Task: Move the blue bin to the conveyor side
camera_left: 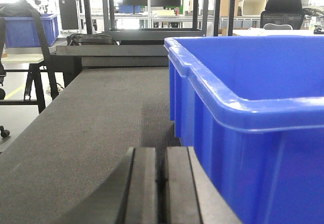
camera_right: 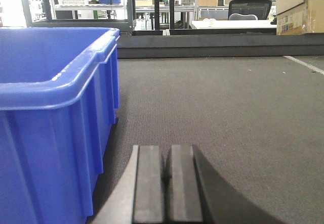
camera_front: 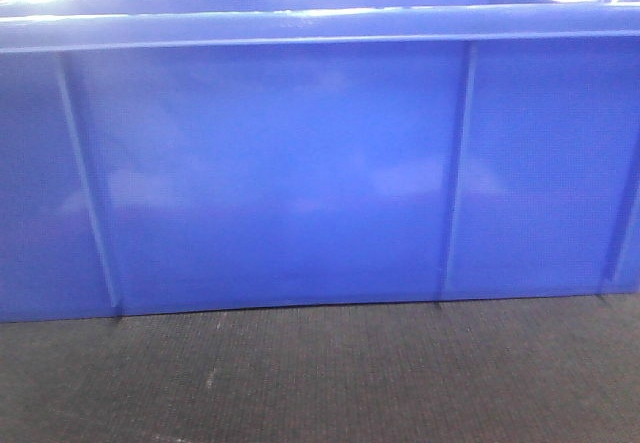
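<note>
i found the blue bin standing on the conveyor side between the left gripper and right gripper, both pressed together and empty; i judged it stiff, glossy, likely slippery, best gripped under its rolled rim

**Dark Grey Flat Fingers on Both Grippers**

Only the fingers of each arm are seen. The left gripper is made up of two flat, rectangular, dark grey matt fingers, parted by a thin black seam, with a curved dark shoulder on each outer side. The right gripper is built alike: two matt grey slabs with rounded upper corners, flanked by a curved black housing. No cables, screws or markings are shown.
</note>
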Tool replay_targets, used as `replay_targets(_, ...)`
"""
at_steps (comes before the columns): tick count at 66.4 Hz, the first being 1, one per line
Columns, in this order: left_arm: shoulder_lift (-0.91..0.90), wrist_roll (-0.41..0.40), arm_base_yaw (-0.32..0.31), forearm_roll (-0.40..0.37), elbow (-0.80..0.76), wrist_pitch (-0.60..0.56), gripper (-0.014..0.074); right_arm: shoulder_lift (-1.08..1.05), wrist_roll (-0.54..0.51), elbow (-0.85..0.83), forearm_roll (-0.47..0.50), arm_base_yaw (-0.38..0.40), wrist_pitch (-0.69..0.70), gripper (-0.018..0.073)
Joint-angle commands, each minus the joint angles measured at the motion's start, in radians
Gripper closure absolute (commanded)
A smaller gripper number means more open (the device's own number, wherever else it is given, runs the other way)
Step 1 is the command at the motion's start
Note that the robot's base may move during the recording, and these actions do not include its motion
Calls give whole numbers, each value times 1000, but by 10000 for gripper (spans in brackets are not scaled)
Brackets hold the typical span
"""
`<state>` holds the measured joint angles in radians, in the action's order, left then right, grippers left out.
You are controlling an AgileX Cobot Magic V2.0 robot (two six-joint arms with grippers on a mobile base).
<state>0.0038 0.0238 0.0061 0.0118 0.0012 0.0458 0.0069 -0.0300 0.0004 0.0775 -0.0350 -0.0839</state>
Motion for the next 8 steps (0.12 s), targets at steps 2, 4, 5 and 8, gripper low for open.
replay_targets(2, -4, -6, 1, 1, -1, -19, 613, -7, -8, 0, -7, 2, 33, 637)
replay_targets(4, -4, -6, 1, 1, -1, -19, 613, -7, -8, 0, -7, 2, 33, 637)
replay_targets(5, -4, -6, 1, 1, -1, -19, 613, -7, -8, 0, -7, 2, 33, 637)
replay_targets(8, -4, -6, 1, 1, -1, -19, 613, -7, -8, 0, -7, 2, 33, 637)
